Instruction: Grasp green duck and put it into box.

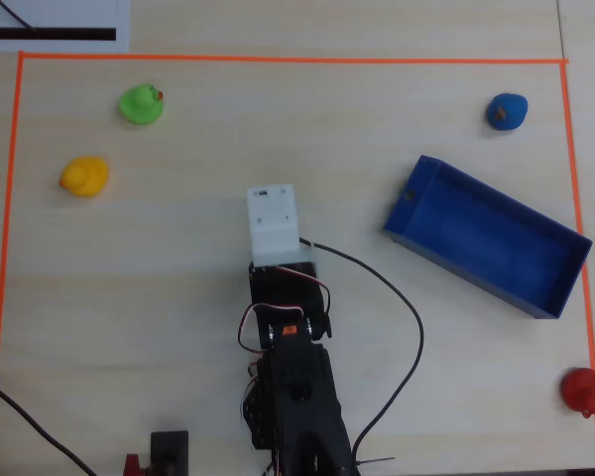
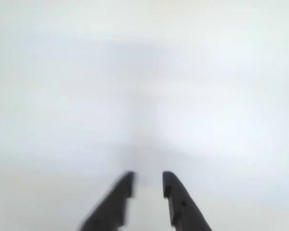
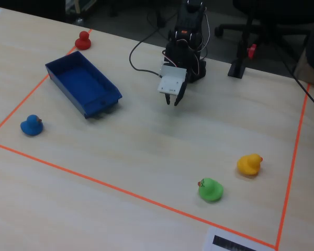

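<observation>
The green duck sits on the table at the upper left of the overhead view, and at the lower right of the fixed view. The dark blue box lies empty at the right of the overhead view, and at the left of the fixed view. My gripper hangs above the table's middle, far from both. It is empty, with its jaws a little apart. The wrist view shows my gripper over blurred bare table only. In the overhead view the white wrist block hides the fingers.
A yellow duck sits close to the green one. A blue duck is near the box's far end and a red duck sits at the lower right corner. Orange tape borders the work area. A black cable loops beside the arm.
</observation>
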`<action>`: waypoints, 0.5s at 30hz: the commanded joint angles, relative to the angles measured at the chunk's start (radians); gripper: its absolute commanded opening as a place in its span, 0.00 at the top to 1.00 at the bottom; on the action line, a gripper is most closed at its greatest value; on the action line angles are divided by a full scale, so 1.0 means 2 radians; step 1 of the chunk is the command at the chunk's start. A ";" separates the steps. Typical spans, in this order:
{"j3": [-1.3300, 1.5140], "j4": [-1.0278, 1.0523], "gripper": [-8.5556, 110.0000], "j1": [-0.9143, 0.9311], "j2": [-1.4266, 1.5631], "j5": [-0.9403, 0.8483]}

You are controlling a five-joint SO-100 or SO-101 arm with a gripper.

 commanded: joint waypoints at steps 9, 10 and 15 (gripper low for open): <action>-0.279 -0.370 0.71 -0.081 -0.415 -0.001; -0.296 -0.387 0.70 -0.083 -0.442 -0.003; -0.406 -0.419 0.62 -0.098 -0.568 0.010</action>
